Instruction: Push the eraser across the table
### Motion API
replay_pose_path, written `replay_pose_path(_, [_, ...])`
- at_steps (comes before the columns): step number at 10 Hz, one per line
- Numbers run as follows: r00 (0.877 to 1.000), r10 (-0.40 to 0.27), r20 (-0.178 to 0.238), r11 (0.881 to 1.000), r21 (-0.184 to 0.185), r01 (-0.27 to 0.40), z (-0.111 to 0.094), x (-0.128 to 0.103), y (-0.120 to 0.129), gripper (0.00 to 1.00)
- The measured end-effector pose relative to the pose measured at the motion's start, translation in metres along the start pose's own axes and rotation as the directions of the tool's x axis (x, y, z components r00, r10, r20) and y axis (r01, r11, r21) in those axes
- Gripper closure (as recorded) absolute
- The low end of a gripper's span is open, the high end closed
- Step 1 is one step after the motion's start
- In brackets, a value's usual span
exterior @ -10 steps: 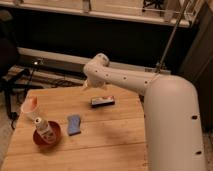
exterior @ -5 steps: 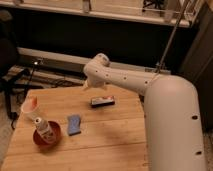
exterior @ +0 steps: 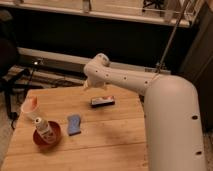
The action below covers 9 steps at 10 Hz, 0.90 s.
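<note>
Camera view shows my gripper [exterior: 88, 85] hanging at the end of my arm over the far edge of the table [exterior: 115, 147], fingers spread and gripping nothing. The eraser [exterior: 102, 101] lies flat on the table's far half, near my gripper but apart from it, a little closer to the camera and toward the picture's right. Its long axis runs roughly left to right across the picture, along the table's far edge, with the right end tipped slightly away. A blue pad [exterior: 74, 125] lies closer still, left of the eraser.
</note>
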Motion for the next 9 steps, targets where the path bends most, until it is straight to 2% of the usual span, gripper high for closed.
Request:
replay_pose_path(6, [1.000,-0.003,0.000,1.000,-0.001,0.003,0.000,0.000,0.000,0.20])
replay_pose_path(8, [1.000,-0.019,0.018,1.000,-0.010,0.019,0.001,0.003,0.003,0.20])
replay_pose_path(9, [0.999,-0.032,0.040,0.999,-0.016,0.033,0.003,0.010,0.008,0.20])
